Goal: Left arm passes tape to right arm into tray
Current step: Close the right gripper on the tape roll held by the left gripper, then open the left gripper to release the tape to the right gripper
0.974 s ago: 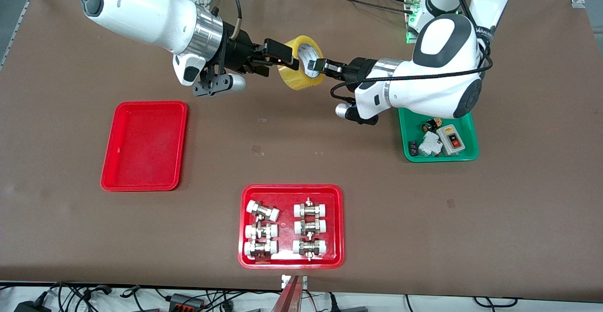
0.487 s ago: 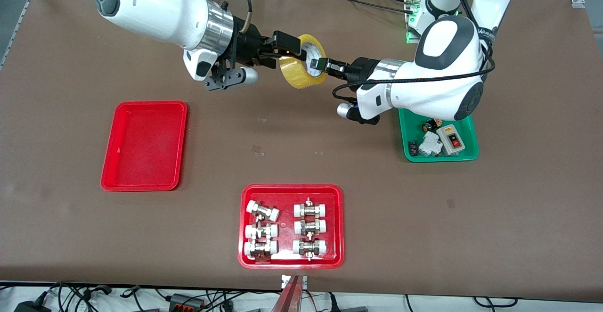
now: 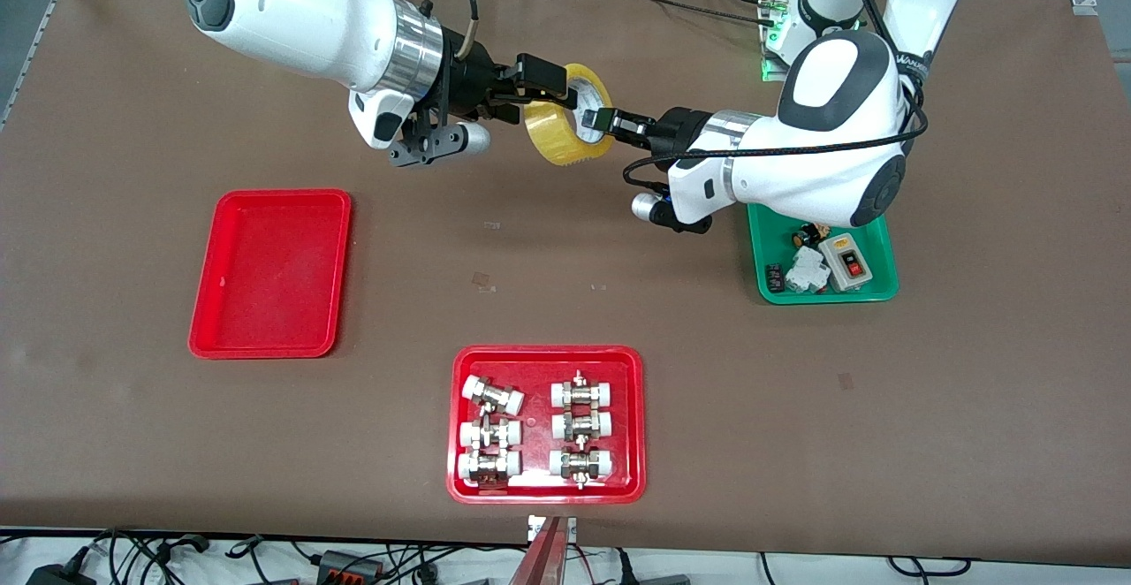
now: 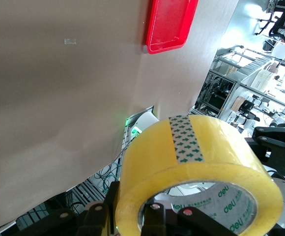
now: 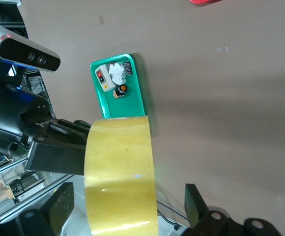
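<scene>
The tape (image 3: 555, 140) is a yellowish roll held in the air over the table's back middle. My left gripper (image 3: 601, 119) is shut on the roll's wall, one finger inside the core and one outside, as the left wrist view shows (image 4: 132, 212). My right gripper (image 3: 539, 93) is open, its fingers standing on either side of the roll without touching it; in the right wrist view (image 5: 128, 209) the tape (image 5: 120, 172) fills the gap. The plain red tray (image 3: 269, 274) lies empty toward the right arm's end, also in the left wrist view (image 4: 169, 24).
A red tray of metal fittings (image 3: 546, 356) lies at the middle near the front camera. A green tray (image 3: 826, 295) with a switch box and small parts lies under the left arm, also in the right wrist view (image 5: 138, 98).
My right arm has moved toward the tape and brought its open fingers round the roll. The left gripper and the tape have shifted only slightly.
</scene>
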`<state>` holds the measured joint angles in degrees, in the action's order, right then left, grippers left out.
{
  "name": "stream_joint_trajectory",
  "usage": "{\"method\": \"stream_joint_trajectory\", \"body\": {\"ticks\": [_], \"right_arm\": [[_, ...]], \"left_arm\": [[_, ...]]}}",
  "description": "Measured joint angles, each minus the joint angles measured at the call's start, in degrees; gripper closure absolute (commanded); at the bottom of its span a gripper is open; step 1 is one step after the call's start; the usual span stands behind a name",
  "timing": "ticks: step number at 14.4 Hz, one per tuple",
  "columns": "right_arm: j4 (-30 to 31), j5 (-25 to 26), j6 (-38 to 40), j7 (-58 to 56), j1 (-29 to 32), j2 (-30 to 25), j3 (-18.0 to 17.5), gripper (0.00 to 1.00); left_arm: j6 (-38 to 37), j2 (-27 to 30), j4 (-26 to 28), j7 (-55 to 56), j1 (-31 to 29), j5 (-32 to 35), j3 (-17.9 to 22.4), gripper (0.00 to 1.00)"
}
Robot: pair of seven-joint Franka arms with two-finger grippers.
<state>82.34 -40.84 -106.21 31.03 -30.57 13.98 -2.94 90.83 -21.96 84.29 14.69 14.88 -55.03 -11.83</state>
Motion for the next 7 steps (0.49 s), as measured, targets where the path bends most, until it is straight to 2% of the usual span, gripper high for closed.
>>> {"method": "stream_joint_trajectory", "body": {"ticks": [1,2,4,7], "right_arm": [[0.0,0.0,0.0,0.0,0.0,0.0,0.0,0.36],[0.0,0.0,0.01,0.0,0.0,0.0,0.0,0.58],[-0.05,-0.18,-0.02,0.0,0.0,0.0,0.0,0.66],[-0.17,-0.35,0.22,-0.25,-0.07,0.0,0.0,0.68]], "left_arm": [[0.0,0.0,0.0,0.0,0.0,0.0,0.0,1.0],[0.0,0.0,0.0,0.0,0.0,0.0,0.0,1.0],[-0.04,-0.03,0.01,0.0,0.01,0.0,0.0,1.0],[-0.43,-0.18,-0.04,-0.02,-0.01,-0.09,-0.05,1.0]]}}
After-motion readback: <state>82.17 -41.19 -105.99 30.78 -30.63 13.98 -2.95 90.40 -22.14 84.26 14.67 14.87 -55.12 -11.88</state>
